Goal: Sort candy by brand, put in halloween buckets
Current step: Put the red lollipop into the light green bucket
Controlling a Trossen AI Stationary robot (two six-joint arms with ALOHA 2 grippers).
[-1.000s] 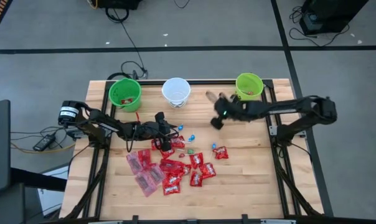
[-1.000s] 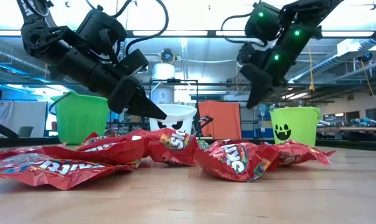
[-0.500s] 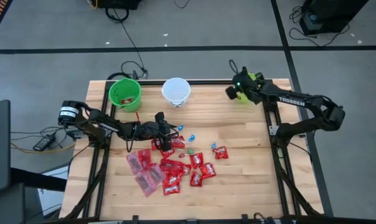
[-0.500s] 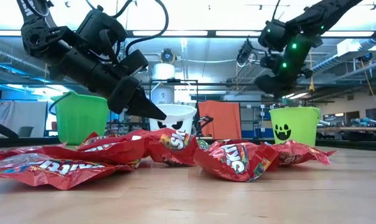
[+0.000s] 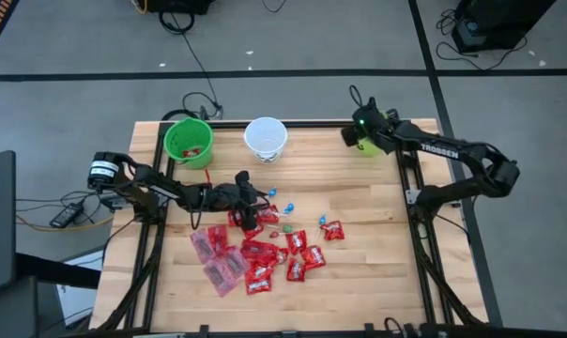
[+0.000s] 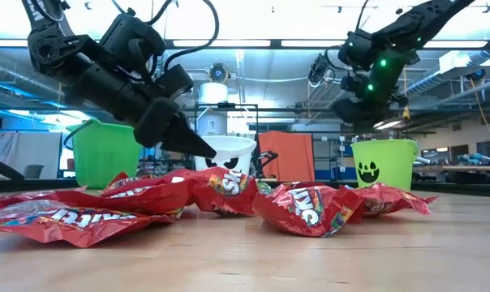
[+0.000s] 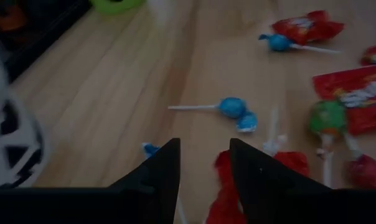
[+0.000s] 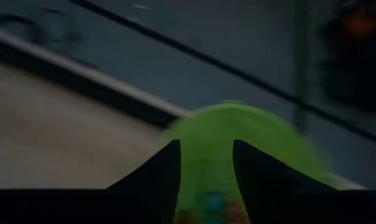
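Shiny red candy packets (image 5: 282, 253) and flat pinkish packets (image 5: 216, 258) lie on the wooden table, with small lollipops (image 7: 233, 107) beside them. At the far edge stand three halloween buckets: a green one (image 5: 189, 141), a white one (image 5: 265, 137) and a green one with a dark face (image 6: 383, 165). My left gripper (image 7: 203, 165) hangs open, slanting down just above the pile's far side; nothing shows between its fingers. My right gripper (image 8: 205, 168) is open above the face-marked green bucket (image 8: 238, 143), which has candy pieces inside.
The table's black frame rails (image 5: 406, 178) run along its left and right sides. Bare wood lies between the pile and the buckets (image 5: 321, 178) and toward the near edge (image 5: 359, 291). Cables and gear lie on the floor beyond the table.
My right gripper has swung from over the table's middle toward the far right corner and now stands above the face-marked green bucket, turned from pointing down to a flatter pose. The left arm and the candy pile have kept still.
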